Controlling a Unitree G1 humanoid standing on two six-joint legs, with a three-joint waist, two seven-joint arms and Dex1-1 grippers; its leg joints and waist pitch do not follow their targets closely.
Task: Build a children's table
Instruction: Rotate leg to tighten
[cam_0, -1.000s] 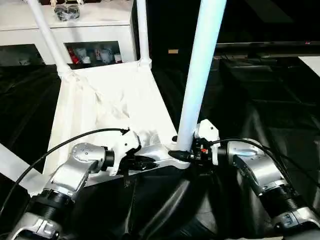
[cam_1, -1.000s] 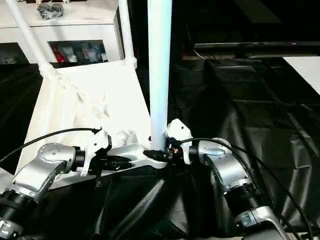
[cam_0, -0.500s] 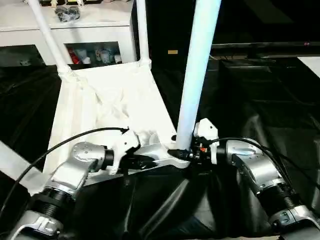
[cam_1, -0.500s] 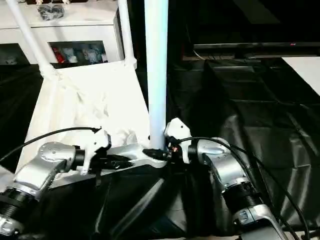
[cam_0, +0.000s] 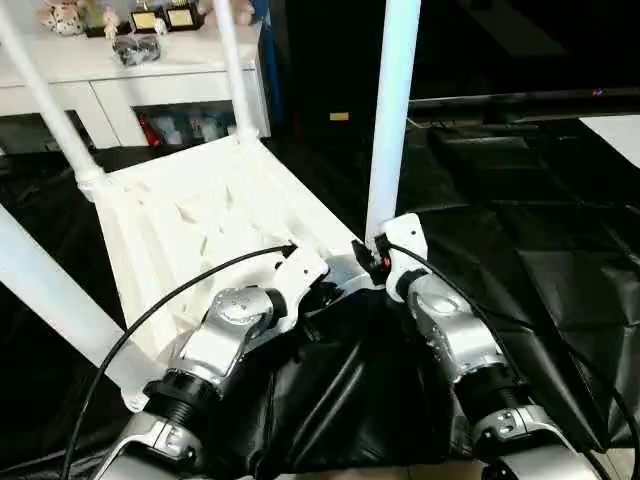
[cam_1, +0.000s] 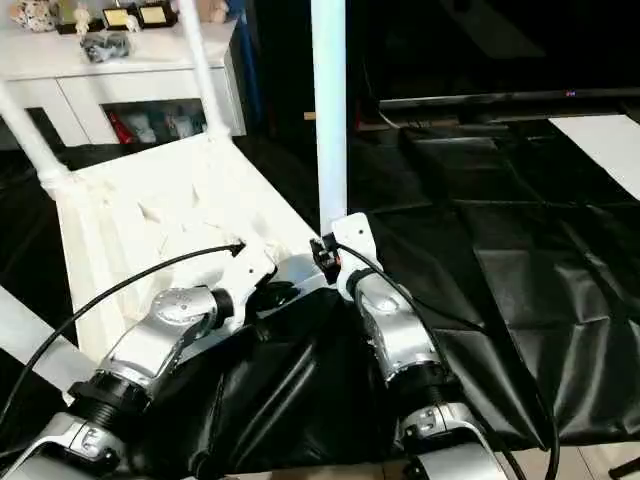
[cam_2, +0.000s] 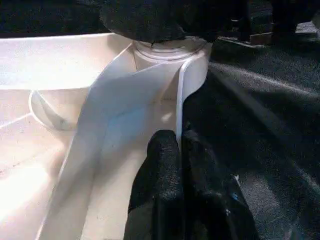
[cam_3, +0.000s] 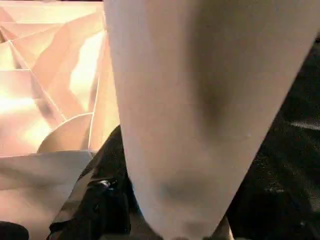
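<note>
The white tabletop lies upside down, ribbed underside up, on black sheeting. Two white legs rise from its far corner sockets, and another slants off at the near left. The near-right leg stands almost upright in its corner socket. My left gripper is shut on the tabletop's thin rim just beside that socket. My right gripper is at the base of the near-right leg, shut on it, one black finger showing beside the tube.
A white cabinet with small trinkets and open shelves stands behind the tabletop. Black sheeting covers the floor to the right. A dark low shelf runs along the back right, with a white surface at the right edge.
The camera has shifted. Both forearms now reach forward from below instead of in from the sides, and the near-right leg stands straighter. Both grips hold as before.
</note>
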